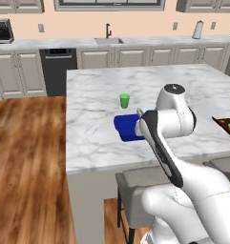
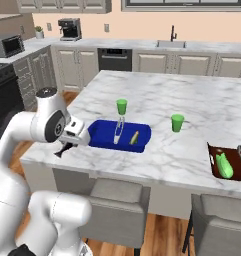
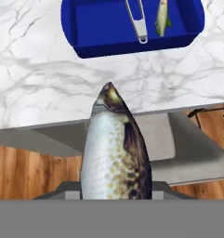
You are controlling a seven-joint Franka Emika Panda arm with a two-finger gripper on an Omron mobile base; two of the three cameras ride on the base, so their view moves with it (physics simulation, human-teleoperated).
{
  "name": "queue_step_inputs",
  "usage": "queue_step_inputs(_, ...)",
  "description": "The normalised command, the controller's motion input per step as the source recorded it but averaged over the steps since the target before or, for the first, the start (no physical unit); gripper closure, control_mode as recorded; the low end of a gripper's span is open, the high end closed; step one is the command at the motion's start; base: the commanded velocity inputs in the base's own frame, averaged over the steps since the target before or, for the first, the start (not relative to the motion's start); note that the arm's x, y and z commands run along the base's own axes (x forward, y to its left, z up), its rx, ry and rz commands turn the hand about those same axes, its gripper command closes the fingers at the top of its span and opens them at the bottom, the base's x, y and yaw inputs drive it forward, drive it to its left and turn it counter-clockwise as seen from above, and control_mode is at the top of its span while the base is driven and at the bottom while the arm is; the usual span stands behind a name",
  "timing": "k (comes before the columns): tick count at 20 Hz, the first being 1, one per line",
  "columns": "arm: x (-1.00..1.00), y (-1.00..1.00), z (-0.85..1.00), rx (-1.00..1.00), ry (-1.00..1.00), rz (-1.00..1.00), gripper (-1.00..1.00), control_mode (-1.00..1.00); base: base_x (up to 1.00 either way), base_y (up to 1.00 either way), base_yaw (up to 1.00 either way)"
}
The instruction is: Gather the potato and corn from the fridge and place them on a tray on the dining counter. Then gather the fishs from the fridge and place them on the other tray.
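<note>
Fish (image 3: 115, 148) fills the centre of the hand view, speckled olive-grey with a pale belly, its pointed end aimed toward the counter (image 3: 34, 79); the tool (image 2: 64, 146) is pinched on it. In the right base view the tool hangs just off the near left edge of the marbled counter (image 2: 202, 100), beside the blue tray (image 2: 99, 131), with a dark shape projecting from it.

The blue tray sits near that counter edge. A second, smaller fish (image 2: 134, 137) lies inside it, toward its right end in the right base view, next to a thin metal utensil (image 2: 118, 131).

Two green cups stand on the counter: one (image 2: 122, 106) just behind the blue tray, the other (image 2: 177, 122) well to its right.

The brown tray (image 2: 237, 160) rests at the right edge of the counter and holds the green corn (image 2: 223, 166).

Grey padded stools (image 2: 112, 200) stand below the near counter edge.
</note>
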Motion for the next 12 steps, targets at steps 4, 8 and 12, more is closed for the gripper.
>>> queue_step_inputs(4,1.00,0.01,0.51,-0.06,0.37,-0.02,1.00,-1.00,0.00,0.00,0.00)
queue_step_inputs(8,1.00,0.00,0.00,0.08,0.04,0.00,1.00,-1.00,0.00,0.00,0.00)
queue_step_inputs(12,1.00,0.00,-0.25,0.01,0.02,0.00,1.00,-1.00,0.00,0.00,0.00)
